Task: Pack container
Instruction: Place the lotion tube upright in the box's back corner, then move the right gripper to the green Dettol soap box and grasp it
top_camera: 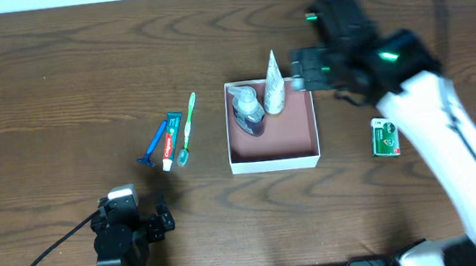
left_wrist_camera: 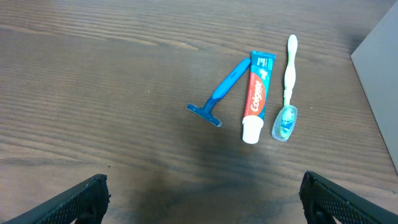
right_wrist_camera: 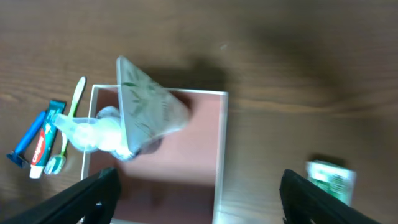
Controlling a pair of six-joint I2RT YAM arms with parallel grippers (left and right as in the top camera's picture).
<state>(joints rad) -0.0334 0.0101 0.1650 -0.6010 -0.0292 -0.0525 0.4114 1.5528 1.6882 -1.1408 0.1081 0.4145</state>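
Observation:
The container [top_camera: 279, 142], square with white walls and a pink floor, sits mid-table. Inside it at the far side are a clear bottle [top_camera: 247, 110] and a white tube [top_camera: 273, 85] that stands upright. My right gripper [top_camera: 304, 71] is open and empty above the container's far right corner. In the right wrist view its jaws [right_wrist_camera: 199, 199] straddle the container's wall [right_wrist_camera: 221, 155], with the tube [right_wrist_camera: 146, 102] and bottle [right_wrist_camera: 93, 134] ahead. My left gripper [top_camera: 161, 223] is open and empty at the front left, jaws [left_wrist_camera: 202, 199] over bare wood.
A blue razor [top_camera: 153, 146], a red toothpaste tube [top_camera: 170, 140] and a green toothbrush [top_camera: 187, 129] lie side by side left of the container, also in the left wrist view [left_wrist_camera: 256, 93]. A small green box [top_camera: 386, 137] lies to the container's right.

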